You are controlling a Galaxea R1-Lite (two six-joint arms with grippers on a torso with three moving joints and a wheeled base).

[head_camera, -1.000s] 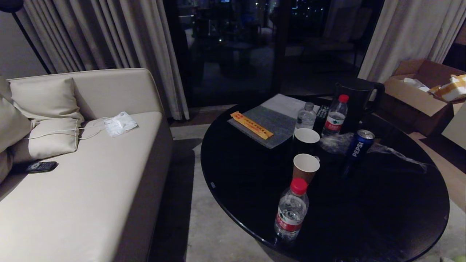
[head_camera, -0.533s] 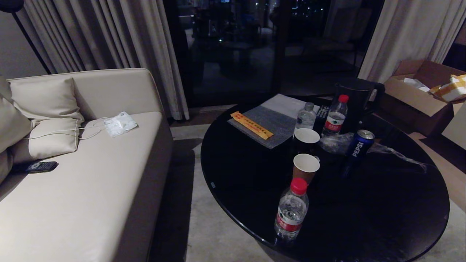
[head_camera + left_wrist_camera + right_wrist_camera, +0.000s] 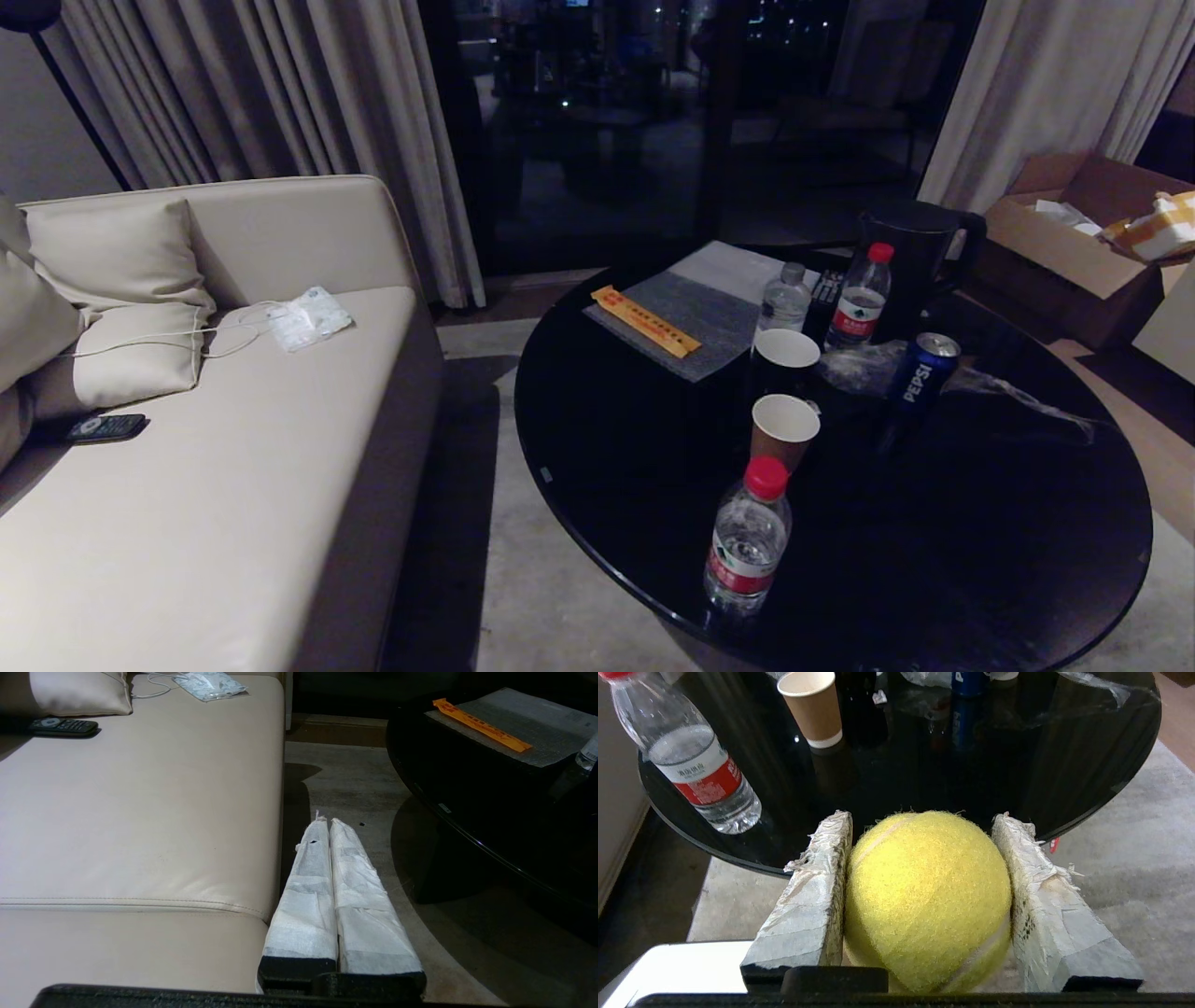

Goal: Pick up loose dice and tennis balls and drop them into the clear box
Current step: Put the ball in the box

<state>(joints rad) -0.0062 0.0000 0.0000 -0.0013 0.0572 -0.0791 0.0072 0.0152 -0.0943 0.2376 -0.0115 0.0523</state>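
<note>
A fuzzy yellow-green tennis ball point(image 3: 924, 896) fills the gap between the two tape-wrapped fingers of my right gripper point(image 3: 924, 817), which is shut on it. The ball hangs near the front edge of the round black table point(image 3: 1064, 788), over the pale carpet. My left gripper point(image 3: 328, 822) is shut and empty, parked high over the gap between the sofa and the table. Neither arm shows in the head view. The dice and the clear box are out of view.
On the black table point(image 3: 980, 560) stand a red-capped water bottle point(image 3: 747, 541), two paper cups point(image 3: 784, 425), a Pepsi can point(image 3: 920, 373), more bottles and a dark jug. A beige sofa point(image 3: 187, 485) is on the left. A flat white panel point(image 3: 668, 961) lies below my right gripper.
A sliver of the yellow-green ball showed at the head view's bottom right corner a second ago. It has dropped out of that view. The rest of the scene is unchanged.
</note>
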